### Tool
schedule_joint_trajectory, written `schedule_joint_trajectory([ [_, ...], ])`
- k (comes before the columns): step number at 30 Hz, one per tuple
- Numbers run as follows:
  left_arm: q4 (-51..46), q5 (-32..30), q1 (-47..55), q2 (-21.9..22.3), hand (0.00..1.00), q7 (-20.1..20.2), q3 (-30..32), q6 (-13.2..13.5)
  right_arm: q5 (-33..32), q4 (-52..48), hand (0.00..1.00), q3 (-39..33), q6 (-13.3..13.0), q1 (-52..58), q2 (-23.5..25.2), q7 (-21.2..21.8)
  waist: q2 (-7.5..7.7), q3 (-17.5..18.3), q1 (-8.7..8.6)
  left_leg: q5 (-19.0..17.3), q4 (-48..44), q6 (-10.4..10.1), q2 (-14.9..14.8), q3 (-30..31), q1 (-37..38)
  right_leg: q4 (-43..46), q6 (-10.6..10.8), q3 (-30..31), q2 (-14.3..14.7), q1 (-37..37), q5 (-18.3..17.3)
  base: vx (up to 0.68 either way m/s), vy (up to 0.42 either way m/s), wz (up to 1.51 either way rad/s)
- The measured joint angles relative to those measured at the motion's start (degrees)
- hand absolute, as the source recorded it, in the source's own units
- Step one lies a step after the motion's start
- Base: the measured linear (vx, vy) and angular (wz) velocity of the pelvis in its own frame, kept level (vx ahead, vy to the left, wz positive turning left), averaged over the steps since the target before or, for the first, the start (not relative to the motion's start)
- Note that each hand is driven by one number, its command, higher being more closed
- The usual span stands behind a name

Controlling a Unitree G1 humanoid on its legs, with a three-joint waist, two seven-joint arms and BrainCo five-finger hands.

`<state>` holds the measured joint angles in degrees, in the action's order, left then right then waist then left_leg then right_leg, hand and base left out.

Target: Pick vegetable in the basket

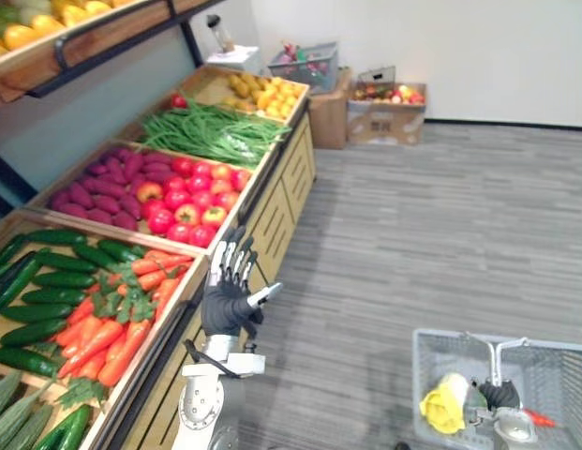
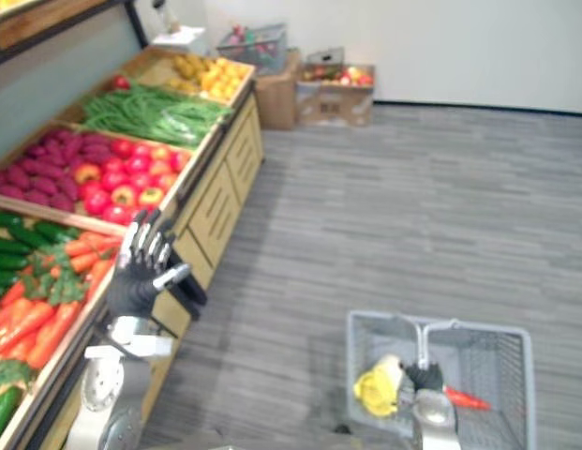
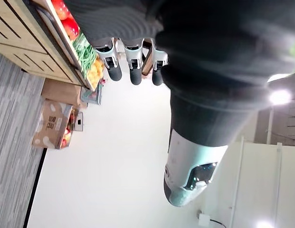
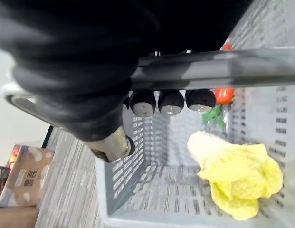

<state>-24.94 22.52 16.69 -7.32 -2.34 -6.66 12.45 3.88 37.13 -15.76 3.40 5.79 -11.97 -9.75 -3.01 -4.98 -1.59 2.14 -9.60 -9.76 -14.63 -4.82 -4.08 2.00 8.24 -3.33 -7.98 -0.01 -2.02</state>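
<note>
cucumbers: far left of the frame, dark green, stacked right up against the carrots. Easy to bump if we come in sloppy.
carrots: lower left, piled in the wooden crate with their leafy tops tangled together. That's the pick we'd go for.
how they'll handle: our guess is stiff, light and a bit smooth, so no bruising worries. The tops are floppy and would probably tear.
where to grab: mid-body on a top carrot, fingers across it, not by the greens.
crate rim: raised wooden edge between the carrots and the hand, so we'd have to go over it.
left hand: lower middle-left, just right of that rim, held up with fingers straight and spread, nothing in it.
green beans: upper left, well away, along with red fruit and purple roots.
cardboard boxes: top middle on the floor, not in our way.
basket: lower right, grey plastic, already holding a yellow leafy vegetable and an orange carrot.
right hand: fingers wrapped round the basket's handle.
</note>
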Motion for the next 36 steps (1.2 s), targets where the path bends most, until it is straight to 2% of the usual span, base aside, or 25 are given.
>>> schedule_joint_trajectory([
  [3, -1.6, 1.9, -0.8, 0.0, 0.00, 0.9, -1.8, 0.8, 0.1, 0.3, 1.00, -0.5, 0.0, 0.3, 0.1, -0.1, -0.39, -0.2, -0.49, -1.3, 3.6, -1.4, 0.2, -0.3, 1.5, 0.0, 0.8, 1.0, -0.1, -1.3, 0.7, 0.02, 0.094, -0.17],
  [5, -1.5, 2.1, -1.6, 0.0, 0.00, 0.8, -3.4, 0.9, 0.1, 0.4, 1.00, -1.7, 0.0, 0.5, 0.3, -0.2, -0.63, -0.5, -1.34, -4.1, 4.5, -1.5, 0.4, -0.7, 1.6, 0.0, 1.7, 1.0, -0.4, -1.8, 1.2, -0.05, 0.157, 0.03],
  [7, -1.3, 2.1, -2.0, -0.1, 0.00, 0.5, -5.6, 0.9, 0.0, 1.1, 1.00, -2.1, 0.0, 0.7, 0.9, -0.6, 0.11, -1.0, -1.19, -6.0, 4.5, -1.2, 1.7, -0.9, 2.1, 0.2, 2.3, 1.6, -1.8, -1.9, 1.5, -0.07, 0.173, -0.10],
  [8, -1.2, 2.0, -1.8, -0.2, 0.00, 0.4, -6.8, 0.9, 0.0, 1.4, 1.00, -2.2, -0.1, 0.8, 1.7, -1.0, 1.63, -1.5, -0.65, -6.8, 3.9, -0.5, 3.3, -1.7, 2.4, 0.8, 3.0, 2.7, -3.4, -2.6, 1.3, -0.11, 0.184, -0.24],
  [9, -1.1, 2.0, -1.8, -0.4, 0.00, 0.3, -7.4, 0.9, -0.1, 1.7, 1.00, -2.4, -0.1, 0.8, 2.2, -1.2, 2.10, -1.5, -0.16, -7.5, 3.4, -0.2, 4.0, -2.5, 2.2, 1.5, 3.2, 3.3, -4.2, -3.3, 1.0, -0.14, 0.210, -0.31],
  [10, -1.1, 2.0, -1.8, -0.9, 0.00, 0.2, -8.2, 0.9, -0.3, 1.8, 1.00, -2.9, -0.4, 1.0, 3.0, -1.4, 3.08, -1.9, 0.21, -8.1, 3.2, 0.3, 5.6, -2.8, 2.2, 2.6, 2.6, 4.0, -5.8, -4.3, 0.2, -0.11, 0.151, -0.14],
  [12, -1.1, 1.7, -1.7, -2.5, 0.00, 0.2, -8.9, 0.9, -0.4, 2.3, 1.00, -3.6, -0.4, 1.0, 3.8, -1.8, 3.97, -1.7, 0.21, -8.2, 4.1, 0.5, 7.5, -2.8, 2.3, 4.2, -0.3, 2.9, -7.9, -5.5, -1.1, -0.06, 0.125, -0.10],
  [13, -1.1, 1.5, -1.6, -3.0, 0.00, 0.2, -8.8, 0.9, -0.4, 2.4, 1.00, -3.7, -0.5, 0.7, 4.2, -1.9, 4.16, -1.8, 0.28, -8.2, 4.6, 0.6, 7.8, -2.9, 2.6, 5.4, -3.7, 1.6, -8.4, -6.4, -1.3, 0.01, 0.079, -0.20],
  [14, -1.1, 1.5, -1.6, -4.0, 0.00, 0.2, -8.8, 0.9, -0.4, 4.0, 1.00, -3.5, -1.2, 0.2, 4.6, -1.9, 4.33, -1.6, 0.28, -8.0, 5.0, 0.6, 7.4, -3.2, 3.2, 7.2, -4.8, -0.3, -8.3, -7.1, 0.7, 0.01, 0.057, -0.27],
  [16, -1.0, 1.5, -1.1, -4.2, 0.00, 0.2, -8.3, 0.9, 0.0, 5.6, 1.00, -3.0, -1.5, -0.7, 5.3, -1.9, 5.27, -1.1, 0.85, -7.6, 5.8, 0.3, 6.6, -4.4, 4.3, 7.7, -2.2, -4.0, -7.9, -7.3, 2.5, 0.04, -0.006, -0.41],
  [18, -0.2, 1.5, -1.4, -4.1, 0.00, 0.3, -8.5, 0.9, 0.6, 7.0, 1.00, -2.8, -2.0, -1.2, 5.3, -1.8, 6.32, -0.7, 0.92, -7.6, 6.0, 0.2, 5.8, -5.4, 4.2, 6.1, -1.6, -4.5, -7.3, -7.4, 2.8, 0.06, -0.040, -0.30],
  [19, 0.5, 1.5, -1.4, -4.1, 0.00, 0.3, -8.9, 0.8, 0.6, 7.9, 1.00, -2.8, -2.4, -1.5, 5.2, -1.9, 6.61, -0.6, 0.93, -7.1, 6.4, 0.3, 5.7, -5.7, 4.1, 4.9, -0.6, -4.6, -7.0, -7.4, 3.5, 0.07, -0.035, -0.12],
  [21, 1.5, 1.5, -1.5, -4.1, 0.00, 0.2, -8.8, 0.7, 0.6, 9.0, 1.00, -2.9, -2.5, -2.0, 5.2, -1.9, 6.54, -0.6, 0.55, -6.9, 6.5, 0.4, 5.3, -5.8, 3.8, 3.9, 0.2, -4.7, -6.6, -7.3, 4.0, 0.07, -0.028, -0.05],
  [25, 1.7, 1.5, -2.6, -3.8, 0.00, 0.0, -8.9, 0.7, 0.5, 10.6, 1.00, -3.1, -2.5, -2.6, 5.2, -1.9, 5.86, -0.7, 0.31, -7.5, 4.6, 0.2, 4.5, -5.3, 3.3, 3.6, 0.2, -6.7, -6.2, -6.0, 3.9, 0.05, -0.016, 0.10],
  [27, 2.3, 1.5, -3.0, -3.5, 0.00, -0.3, -8.9, 0.8, 0.5, 10.5, 1.00, -3.3, -2.6, -2.8, 5.2, -1.9, 4.93, -1.1, 0.39, -9.2, 1.3, 0.1, 3.5, -4.7, 2.0, 3.4, 0.4, -7.7, -5.7, -5.2, 3.8, 0.02, -0.027, 0.14],
  [29, 3.5, 1.5, -2.7, -2.7, 0.00, -0.8, -9.0, 0.8, 0.5, 10.5, 1.00, -3.5, -2.7, -2.9, 4.8, -2.3, 2.94, -2.1, 0.27, -11.2, -3.1, -0.1, 2.1, -3.0, 0.1, 4.6, 1.6, -9.7, -5.2, -4.3, 2.1, -0.01, -0.057, 0.22],
  [31, 3.9, 1.5, -1.8, -2.1, 0.00, -1.4, -9.4, 0.7, 0.4, 9.9, 1.00, -3.7, -2.9, -2.4, 4.2, -2.4, 1.30, -3.2, 0.29, -11.0, -4.7, -0.5, 1.3, -1.6, 0.1, 6.3, 0.8, -10.9, -4.7, -3.8, -0.5, -0.03, -0.096, 0.30],
  [32, 5.1, 1.5, -1.4, -2.1, 0.00, -1.5, -9.9, 0.7, 0.1, 9.4, 1.00, -4.1, -2.9, -1.9, 3.6, -2.7, 0.77, -3.8, 0.31, -9.9, -11.2, -0.1, 1.3, 0.0, -3.1, 7.3, 0.9, -11.6, -5.1, -3.6, -1.6, -0.06, -0.095, 0.31],
  [33, 5.7, 1.5, -0.7, -1.7, 0.00, -1.6, -10.1, 0.6, 0.1, 9.0, 1.00, -4.1, -2.9, -1.7, 3.0, -3.1, 0.87, -3.9, 0.46, -8.1, -15.7, 0.7, 1.5, 0.6, -5.5, 7.6, 0.7, -11.6, -5.5, -3.5, -1.8, -0.07, -0.089, 0.10],
  [36, 5.7, 1.3, 1.0, -1.7, 0.00, -1.7, -11.4, 0.6, 0.1, 8.3, 1.00, -4.0, -2.9, -1.7, 1.4, -3.5, 0.86, -4.3, 1.97, -0.9, -23.6, 2.5, 1.5, -1.0, -9.0, 7.0, 0.4, -9.3, -6.0, -3.4, -2.0, 0.00, -0.093, -0.33],
])
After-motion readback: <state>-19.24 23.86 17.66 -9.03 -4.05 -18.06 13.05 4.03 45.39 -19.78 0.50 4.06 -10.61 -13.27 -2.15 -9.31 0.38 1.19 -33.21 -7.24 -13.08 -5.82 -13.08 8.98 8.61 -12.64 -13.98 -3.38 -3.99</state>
